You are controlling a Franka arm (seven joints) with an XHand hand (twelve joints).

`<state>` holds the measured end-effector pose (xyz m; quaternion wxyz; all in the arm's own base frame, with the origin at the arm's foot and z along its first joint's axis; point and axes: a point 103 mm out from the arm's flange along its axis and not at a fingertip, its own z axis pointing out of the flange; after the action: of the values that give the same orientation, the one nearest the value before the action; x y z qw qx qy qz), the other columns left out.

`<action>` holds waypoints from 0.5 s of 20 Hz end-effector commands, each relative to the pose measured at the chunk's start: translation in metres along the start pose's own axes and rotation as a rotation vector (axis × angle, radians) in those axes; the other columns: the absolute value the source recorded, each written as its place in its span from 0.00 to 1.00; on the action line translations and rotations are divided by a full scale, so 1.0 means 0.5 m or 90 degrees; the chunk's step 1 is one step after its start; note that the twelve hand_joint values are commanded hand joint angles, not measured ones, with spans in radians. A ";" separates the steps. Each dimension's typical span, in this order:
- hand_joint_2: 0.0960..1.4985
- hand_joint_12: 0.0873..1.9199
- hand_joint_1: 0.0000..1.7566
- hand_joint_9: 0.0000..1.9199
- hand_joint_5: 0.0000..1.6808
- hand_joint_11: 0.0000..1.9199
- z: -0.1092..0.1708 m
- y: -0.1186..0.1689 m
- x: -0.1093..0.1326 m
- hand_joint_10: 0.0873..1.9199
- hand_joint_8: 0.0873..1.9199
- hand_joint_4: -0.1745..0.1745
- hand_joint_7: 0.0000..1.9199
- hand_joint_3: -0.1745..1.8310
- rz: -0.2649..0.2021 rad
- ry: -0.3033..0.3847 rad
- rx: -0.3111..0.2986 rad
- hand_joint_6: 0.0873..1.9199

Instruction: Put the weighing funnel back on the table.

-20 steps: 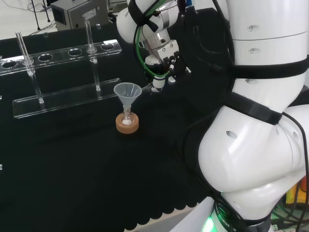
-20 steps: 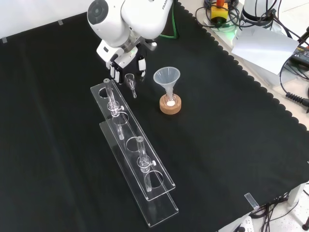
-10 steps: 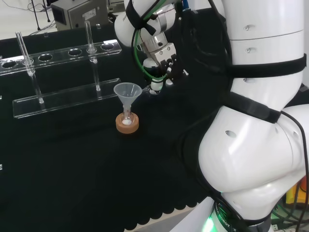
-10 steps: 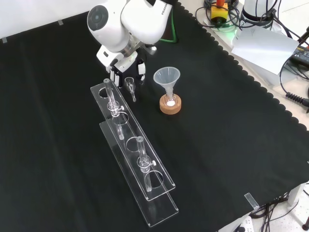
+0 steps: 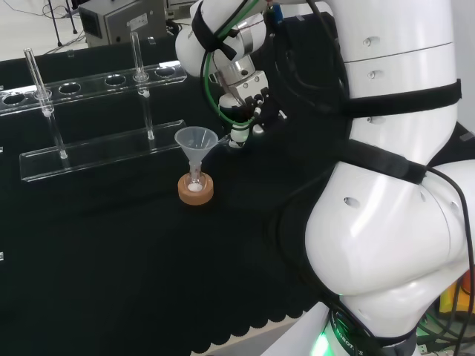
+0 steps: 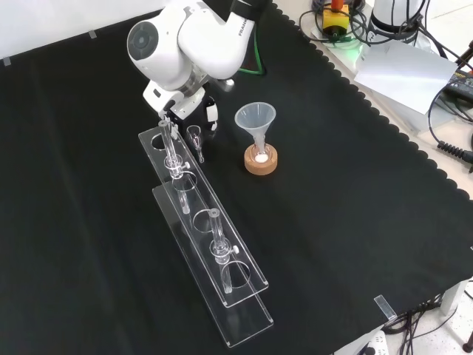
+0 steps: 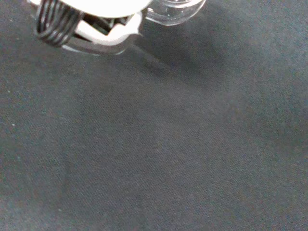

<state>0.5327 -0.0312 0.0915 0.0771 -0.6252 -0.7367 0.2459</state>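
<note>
The weighing funnel (image 6: 195, 137), a small clear scoop-shaped piece with a round mouth and a short thin stem, hangs mouth up and stem down at the fingertips of the robot hand (image 6: 211, 112). The black-and-white fingers are curled in on it and pinch it near the mouth. It is low over the cloth; whether the stem tip touches cannot be told. In the front view it sits toward the bench's far edge, just beside the far end of the test-tube rack (image 6: 222, 277).

The rack is clear flat plastic in two long tiers with round holes, and two thin glass tubes (image 6: 216, 231) stand upright in it. To the right in the front view, near but apart, stands the funnel (image 6: 255, 118), a translucent cone, mouth up, its stem in a small flask on a round cork ring (image 6: 261, 164).

The bench (image 6: 355, 222) is covered with matte black woven cloth, scalloped along its right edge in the front view.
</note>
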 end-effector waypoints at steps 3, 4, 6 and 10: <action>0.40 0.45 0.63 0.68 0.73 0.55 0.004 0.009 0.003 0.00 0.25 1.00 0.48 0.44 -0.002 -0.001 0.008 0.38; 0.40 0.45 0.63 0.68 0.73 0.55 0.006 0.011 0.000 0.00 0.25 1.00 0.48 0.44 -0.003 -0.001 0.010 0.38; 0.40 0.45 0.63 0.68 0.73 0.55 0.012 0.015 -0.008 0.00 0.25 1.00 0.48 0.44 -0.004 0.002 0.010 0.38; 0.40 0.45 0.63 0.68 0.73 0.55 0.013 0.021 -0.007 0.00 0.25 1.00 0.48 0.44 -0.001 -0.001 0.014 0.38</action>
<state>0.5389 -0.0342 0.0833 0.0829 -0.6228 -0.7361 0.2516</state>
